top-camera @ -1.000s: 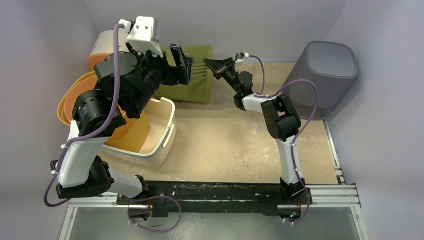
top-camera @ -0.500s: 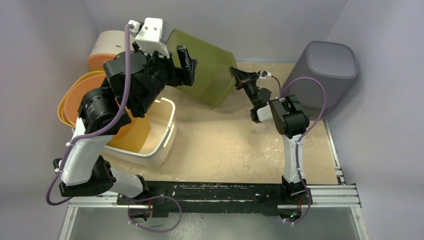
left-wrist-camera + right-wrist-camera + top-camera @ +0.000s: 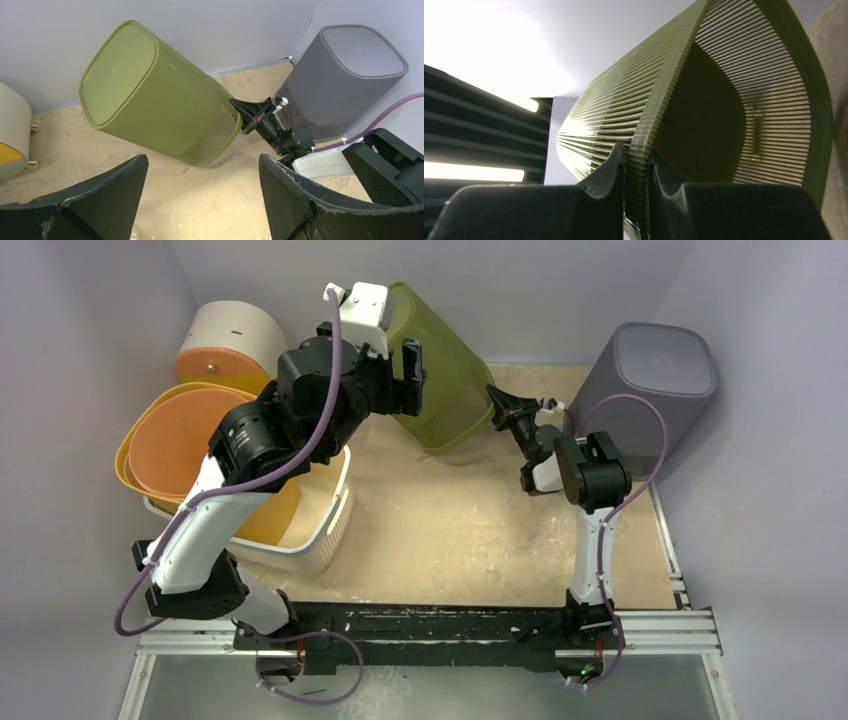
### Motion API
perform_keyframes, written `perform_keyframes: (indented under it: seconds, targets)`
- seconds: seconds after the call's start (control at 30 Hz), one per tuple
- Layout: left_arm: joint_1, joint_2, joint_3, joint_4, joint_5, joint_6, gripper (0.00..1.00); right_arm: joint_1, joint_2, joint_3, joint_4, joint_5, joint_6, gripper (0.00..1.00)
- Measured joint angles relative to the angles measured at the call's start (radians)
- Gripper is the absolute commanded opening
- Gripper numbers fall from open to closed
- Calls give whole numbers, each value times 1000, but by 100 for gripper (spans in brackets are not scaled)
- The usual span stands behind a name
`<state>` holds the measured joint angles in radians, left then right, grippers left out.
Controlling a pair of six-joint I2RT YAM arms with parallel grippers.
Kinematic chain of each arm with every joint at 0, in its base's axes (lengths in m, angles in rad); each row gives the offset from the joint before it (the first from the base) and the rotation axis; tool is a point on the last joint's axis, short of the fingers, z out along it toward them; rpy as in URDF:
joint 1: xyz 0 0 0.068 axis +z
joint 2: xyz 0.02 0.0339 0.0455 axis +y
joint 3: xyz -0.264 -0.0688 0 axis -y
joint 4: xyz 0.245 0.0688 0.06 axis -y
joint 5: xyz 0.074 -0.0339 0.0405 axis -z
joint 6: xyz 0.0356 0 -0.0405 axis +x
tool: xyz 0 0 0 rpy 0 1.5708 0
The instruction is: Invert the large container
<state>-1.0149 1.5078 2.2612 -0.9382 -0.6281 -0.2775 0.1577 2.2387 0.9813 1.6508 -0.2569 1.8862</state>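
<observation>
Top view: the green container (image 3: 445, 360) stands tilted at 12 o'clock on the table (image 3: 450, 525), the right gripper (image 3: 497, 400) pinching its rim at 3 o'clock; the left gripper (image 3: 405, 380) hangs spread, empty. Left wrist view: its base points to 10 o'clock, mouth low. Right wrist view: fingers (image 3: 609, 172) clamp only the thin ribbed wall; should that pinch slacken early, it could drop back onto its side

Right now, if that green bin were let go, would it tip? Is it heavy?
Probably light: the right gripper holds the green bin tilted by its rim alone. Likely to tip, leaning on one edge. Its thin ribbed wall may flex.
</observation>
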Motion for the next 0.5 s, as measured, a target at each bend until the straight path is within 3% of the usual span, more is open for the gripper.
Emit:
perform_keyframes:
  seconds: [0.5]
  targets:
    - [0, 77, 9, 1, 22, 0, 79, -34, 76, 16, 4, -23, 5, 12]
